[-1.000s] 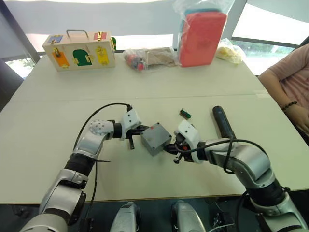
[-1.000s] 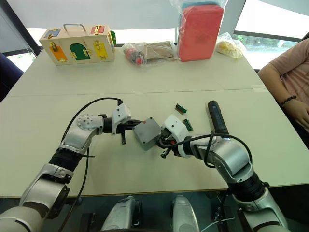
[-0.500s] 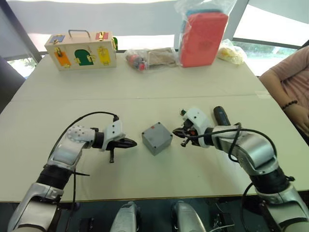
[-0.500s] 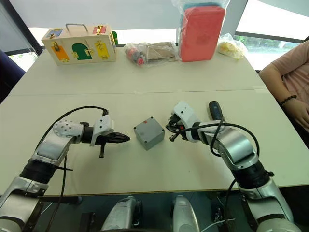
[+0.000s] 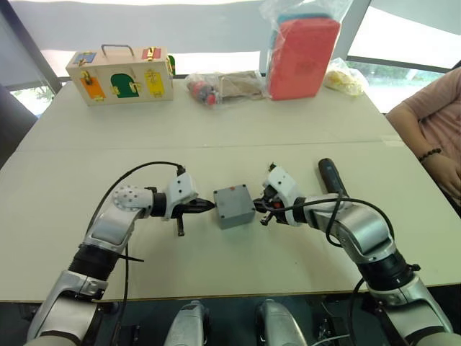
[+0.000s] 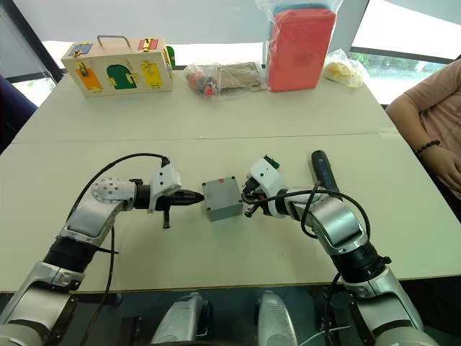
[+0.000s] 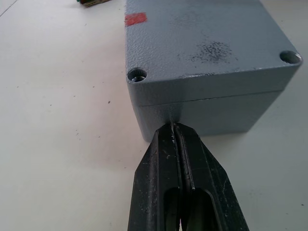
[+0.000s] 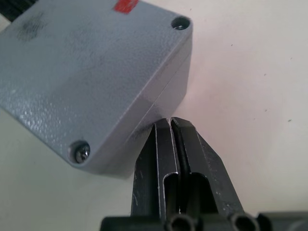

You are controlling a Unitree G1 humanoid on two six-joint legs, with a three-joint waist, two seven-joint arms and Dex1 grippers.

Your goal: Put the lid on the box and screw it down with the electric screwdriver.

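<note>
Both my closed grippers, left and right, return to touch the lidded box; red sticker unreadable.

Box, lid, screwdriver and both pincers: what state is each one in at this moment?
lid: seated on the box, a screw showing in one corner hole.
box: closed, upright on the table between the pincers.
electric screwdriver: lying flat on the table, unheld.
left pincer: shut, tip against the box's side.
right pincer: shut, tip at the box's opposite side.
wooden latch box: closed, at the table's far edge.
</note>
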